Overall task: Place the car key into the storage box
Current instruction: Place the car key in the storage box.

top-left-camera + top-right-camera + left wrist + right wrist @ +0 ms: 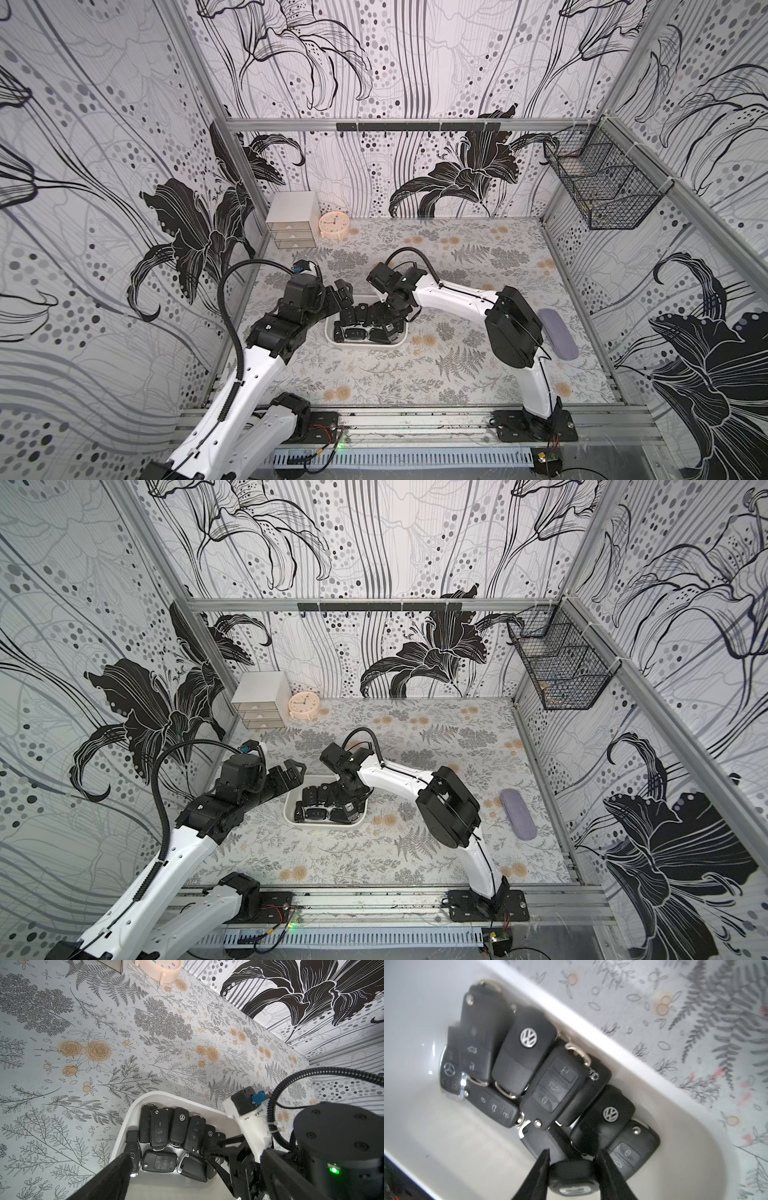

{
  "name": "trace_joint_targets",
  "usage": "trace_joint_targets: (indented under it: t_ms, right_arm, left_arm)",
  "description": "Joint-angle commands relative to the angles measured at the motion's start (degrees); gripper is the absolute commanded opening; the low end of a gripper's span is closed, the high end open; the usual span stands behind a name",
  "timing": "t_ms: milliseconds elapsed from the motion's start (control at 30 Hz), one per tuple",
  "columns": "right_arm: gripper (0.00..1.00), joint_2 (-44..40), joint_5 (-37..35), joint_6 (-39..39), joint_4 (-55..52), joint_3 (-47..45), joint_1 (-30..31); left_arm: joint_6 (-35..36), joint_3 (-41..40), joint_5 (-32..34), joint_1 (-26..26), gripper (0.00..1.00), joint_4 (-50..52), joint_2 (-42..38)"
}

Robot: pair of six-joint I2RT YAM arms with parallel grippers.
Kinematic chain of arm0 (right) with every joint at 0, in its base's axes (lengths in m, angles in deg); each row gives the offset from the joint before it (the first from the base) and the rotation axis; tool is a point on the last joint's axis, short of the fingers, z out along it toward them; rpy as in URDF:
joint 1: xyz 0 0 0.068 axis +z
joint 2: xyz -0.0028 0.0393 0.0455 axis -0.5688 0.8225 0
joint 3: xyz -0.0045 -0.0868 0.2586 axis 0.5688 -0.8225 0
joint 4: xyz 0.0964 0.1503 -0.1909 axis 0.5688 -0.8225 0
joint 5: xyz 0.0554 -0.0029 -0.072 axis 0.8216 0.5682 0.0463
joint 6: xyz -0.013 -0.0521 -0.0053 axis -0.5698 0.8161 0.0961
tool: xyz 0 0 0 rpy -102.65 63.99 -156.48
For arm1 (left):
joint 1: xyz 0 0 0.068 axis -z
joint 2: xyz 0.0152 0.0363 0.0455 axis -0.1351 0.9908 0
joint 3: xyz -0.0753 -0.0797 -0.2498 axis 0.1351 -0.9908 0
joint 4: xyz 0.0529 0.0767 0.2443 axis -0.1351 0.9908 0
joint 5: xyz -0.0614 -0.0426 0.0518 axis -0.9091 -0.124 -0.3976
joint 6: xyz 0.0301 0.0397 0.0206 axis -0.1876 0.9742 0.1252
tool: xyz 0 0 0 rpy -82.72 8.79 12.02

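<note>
The storage box (365, 342) is a shallow white bin in the middle of the table, seen in both top views, and several black key fobs lie in it. My right gripper (572, 1154) reaches down into the box and is shut on a black car key (571, 1176), its fingers pressed against the key's two sides above the other fobs (527, 1051). My left gripper (345, 296) hovers open at the box's far left corner, holding nothing. One of its fingers (116, 1169) shows over the box wall (133, 1113).
A small white drawer cabinet (291, 220) and a peach clock (334, 226) stand at the back left. A black wire basket (602, 187) hangs on the right wall. A lilac-grey oblong case (559, 334) lies at the table's right side.
</note>
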Motion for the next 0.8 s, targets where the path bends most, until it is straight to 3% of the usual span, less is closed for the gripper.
trace_joint_targets:
  t_ms: [0,100,167,600,767]
  right_arm:
    - [0.33,1.54,-1.45,-8.54,-3.14,2.01,-1.74]
    - [0.32,2.48,-1.44,-12.50,-3.85,3.33,-2.02]
    - [0.27,3.57,-1.62,-14.79,-4.89,5.54,-2.10]
    - [0.34,5.74,-0.94,-26.00,-5.01,7.82,-3.73]
    - [0.55,5.63,-0.96,-27.00,-5.06,7.92,-4.20]
  left_arm:
    - [0.20,-0.50,0.75,-0.40,0.99,-1.63,-0.47]
    - [0.20,-0.59,0.66,-0.40,0.99,-1.71,-0.56]
    - [0.36,-0.68,0.58,-0.47,0.99,-1.77,-0.56]
    - [0.54,-1.05,0.39,-0.41,0.99,-2.10,-0.91]
    - [0.69,-1.21,0.29,-0.41,0.99,-2.20,-0.83]
